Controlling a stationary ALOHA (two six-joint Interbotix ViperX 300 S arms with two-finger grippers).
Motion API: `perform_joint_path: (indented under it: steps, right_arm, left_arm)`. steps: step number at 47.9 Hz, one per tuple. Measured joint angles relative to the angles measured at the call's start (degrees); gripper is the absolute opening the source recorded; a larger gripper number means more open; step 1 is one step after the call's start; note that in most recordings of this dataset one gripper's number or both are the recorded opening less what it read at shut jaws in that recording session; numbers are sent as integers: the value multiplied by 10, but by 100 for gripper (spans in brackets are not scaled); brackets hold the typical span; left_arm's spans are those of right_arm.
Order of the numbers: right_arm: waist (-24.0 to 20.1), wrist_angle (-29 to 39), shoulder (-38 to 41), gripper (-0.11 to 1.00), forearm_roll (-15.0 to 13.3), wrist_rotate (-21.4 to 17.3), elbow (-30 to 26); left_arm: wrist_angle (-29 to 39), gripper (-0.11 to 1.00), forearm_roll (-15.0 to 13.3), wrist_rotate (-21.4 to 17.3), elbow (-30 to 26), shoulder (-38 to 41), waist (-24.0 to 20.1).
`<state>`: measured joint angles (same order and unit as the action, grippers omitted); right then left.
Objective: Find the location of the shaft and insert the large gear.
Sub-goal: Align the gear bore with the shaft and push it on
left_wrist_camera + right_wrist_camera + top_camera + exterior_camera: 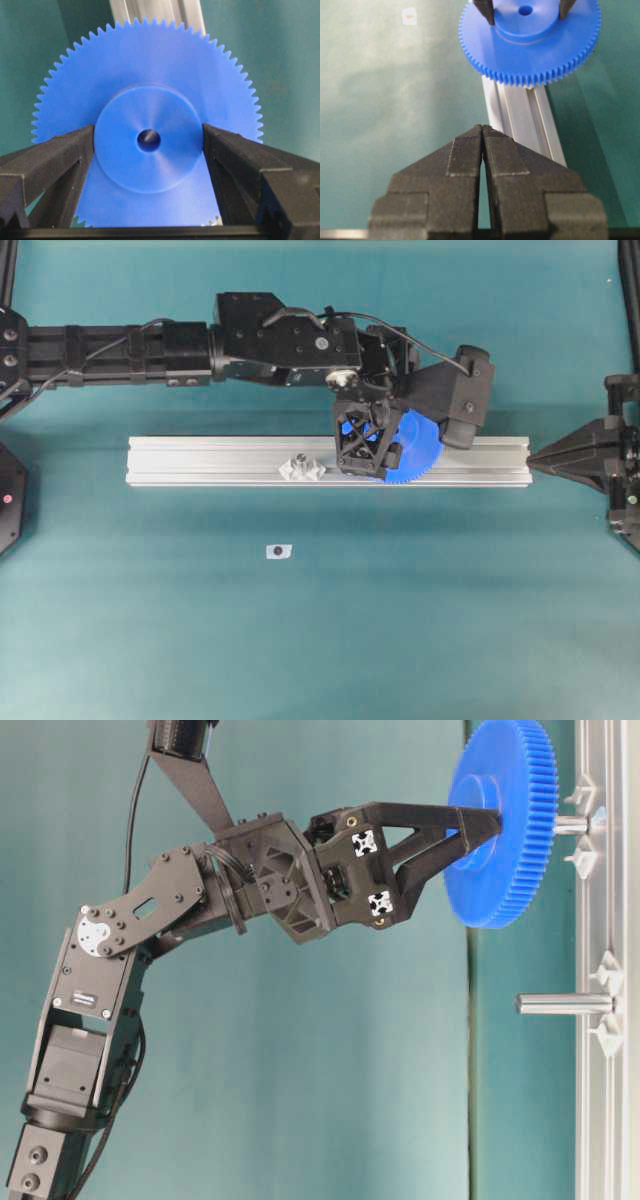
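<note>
The large gear (150, 75), a bright blue toothed disc with a raised hub, sits over the rail (200, 460). In the table-level view the gear (500, 820) is threaded on the shaft (572, 823), whose short grey stub shows between gear and rail. The centre hole (148, 140) looks dark. My left gripper (148, 137) is open. Its black fingers (70, 155) stand wide on either side of the hub, right at its rim. My right gripper (482, 131) is shut on nothing, with its tips at the rail's right end (528, 456).
A second metal peg (565, 1004) with clear brackets stands on the rail left of the gear (303, 468). A small dark-topped piece on a white patch (279, 551) lies on the green table in front of the rail.
</note>
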<state>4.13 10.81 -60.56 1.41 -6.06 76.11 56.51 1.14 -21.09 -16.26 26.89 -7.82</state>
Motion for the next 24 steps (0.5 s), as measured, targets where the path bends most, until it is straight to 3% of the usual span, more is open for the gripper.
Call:
perform_joint_path:
  steps: [24]
  right_arm:
    - [0, 0, -1, 3, -1, -1, 0]
  left_arm:
    - [-5, 87, 0, 6, -8, 1, 0]
